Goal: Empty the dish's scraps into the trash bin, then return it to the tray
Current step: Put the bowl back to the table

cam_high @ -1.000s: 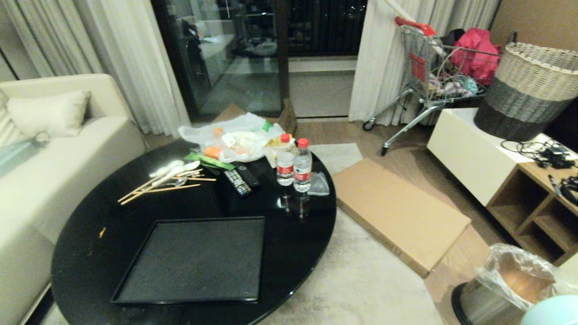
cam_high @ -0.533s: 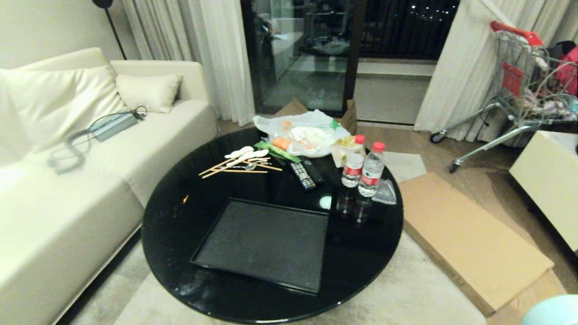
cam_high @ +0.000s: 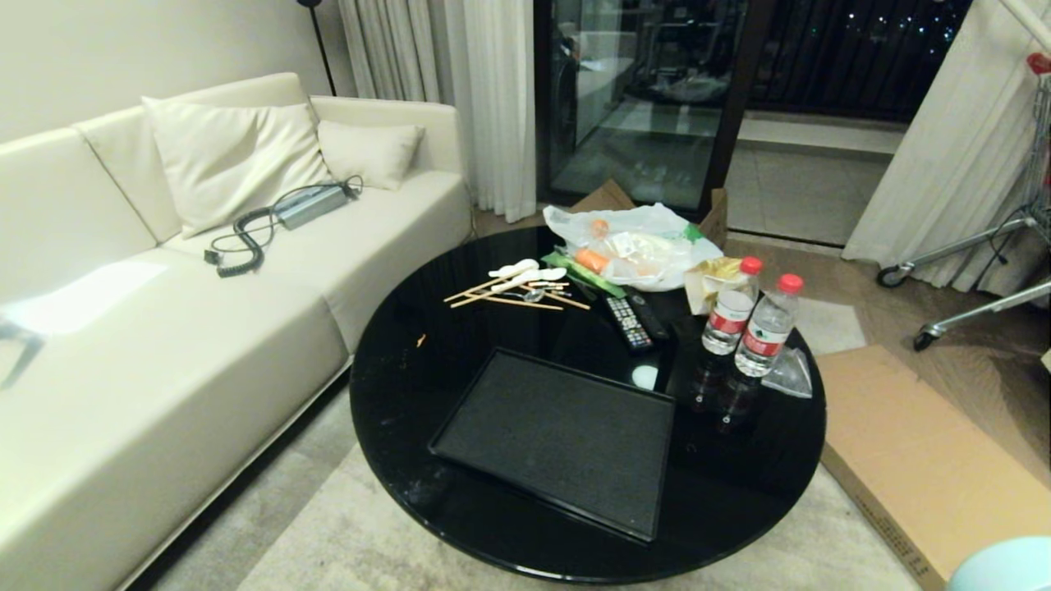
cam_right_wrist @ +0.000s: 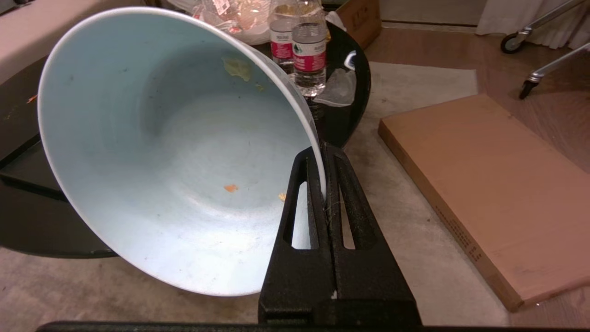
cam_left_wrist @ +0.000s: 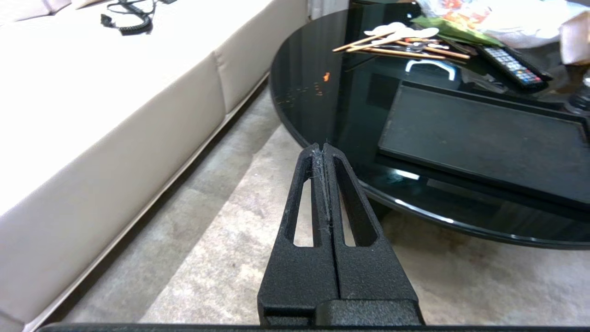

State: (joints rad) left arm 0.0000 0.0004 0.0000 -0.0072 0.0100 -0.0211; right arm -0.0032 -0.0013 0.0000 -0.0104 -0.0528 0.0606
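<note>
A long cream sofa sits along the left side of the room, with two pillows and a curly black cable on it. Next to it stands a round black table on a pale rug. A flat brown cardboard box lies on the floor to the right of the table. The black tray lies on the near part of the table, and nothing is on it. Behind the tray are a white plastic bag with food in it, two water bottles with red caps, two remote controls, and some chopsticks and white spoons. The right gripper is low by the near right side of the table, and its fingers are squeezed tight on the rim of the pale blue bowl. The bowl is tipped on its side in the air, not on the tray. Only a few tiny orange and yellowish bits stick inside it. The left gripper hangs over the rug by the near left edge of the table, with its fingers pressed together and nothing in them.
</note>
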